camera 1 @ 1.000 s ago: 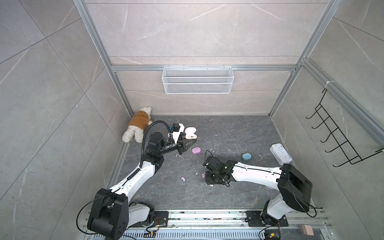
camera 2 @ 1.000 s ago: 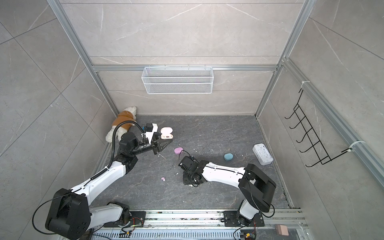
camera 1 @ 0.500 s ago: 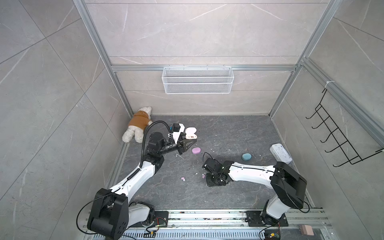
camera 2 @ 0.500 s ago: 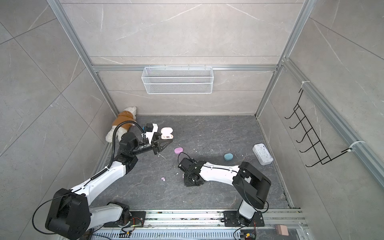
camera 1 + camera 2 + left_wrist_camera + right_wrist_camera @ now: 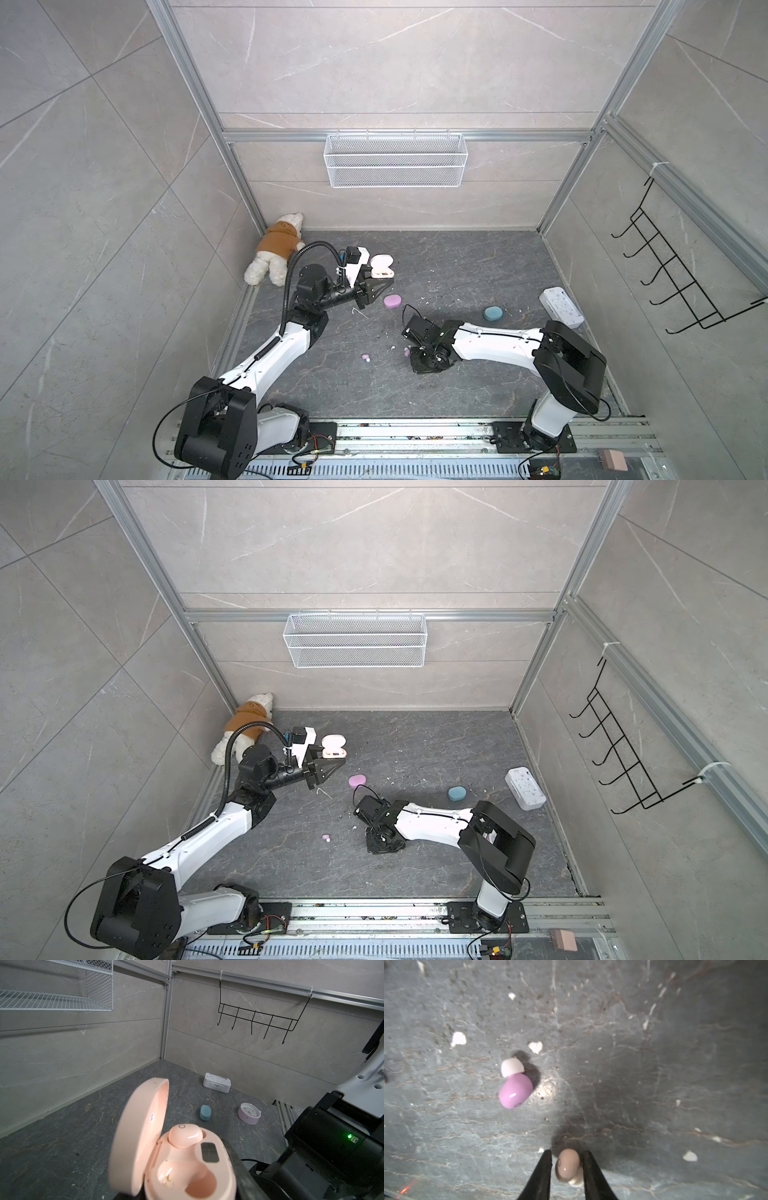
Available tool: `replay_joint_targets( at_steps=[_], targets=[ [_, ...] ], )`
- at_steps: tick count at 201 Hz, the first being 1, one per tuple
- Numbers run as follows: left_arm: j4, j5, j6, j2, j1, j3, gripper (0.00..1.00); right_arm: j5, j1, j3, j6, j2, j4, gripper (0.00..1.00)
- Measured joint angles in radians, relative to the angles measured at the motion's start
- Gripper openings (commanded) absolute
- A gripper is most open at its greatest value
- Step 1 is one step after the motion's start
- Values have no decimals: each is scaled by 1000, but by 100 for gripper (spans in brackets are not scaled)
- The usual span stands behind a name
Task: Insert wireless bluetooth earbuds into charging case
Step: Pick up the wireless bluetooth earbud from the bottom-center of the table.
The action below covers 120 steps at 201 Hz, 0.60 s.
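Right hand [image 5: 568, 1151] narrowed, flanking peach earbud [image 5: 568, 1164], lilac earbud [image 5: 516, 1091] apart.

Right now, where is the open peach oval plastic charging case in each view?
In a top view: the peach oval plastic charging case, left of centre, behind the lilac oval case.
In a top view: the case, same spot.
Left wrist view: large in the foreground, lid open.
Right wrist view: not in it.
Shared landmark: the blue oval case, except in the right wrist view.

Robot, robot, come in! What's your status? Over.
Left claw shut on open peach case, one peach bud seated. Right claw straddling loose peach earbud, not yet pinched. Lilac earbud nearby, clear of claw.
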State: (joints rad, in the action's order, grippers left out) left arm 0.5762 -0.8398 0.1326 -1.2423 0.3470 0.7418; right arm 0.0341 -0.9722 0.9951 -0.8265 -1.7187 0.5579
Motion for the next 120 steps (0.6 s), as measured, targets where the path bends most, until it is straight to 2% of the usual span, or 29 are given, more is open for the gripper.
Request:
replay_joint_targets(
  at_steps=[70, 120],
  targets=[
    [0, 0, 0, 0, 2, 0, 23, 0, 0, 0, 0, 0, 3, 21],
    [0, 0, 0, 0, 7, 0, 23, -6, 2, -5, 0, 18, 3, 20]
  ],
)
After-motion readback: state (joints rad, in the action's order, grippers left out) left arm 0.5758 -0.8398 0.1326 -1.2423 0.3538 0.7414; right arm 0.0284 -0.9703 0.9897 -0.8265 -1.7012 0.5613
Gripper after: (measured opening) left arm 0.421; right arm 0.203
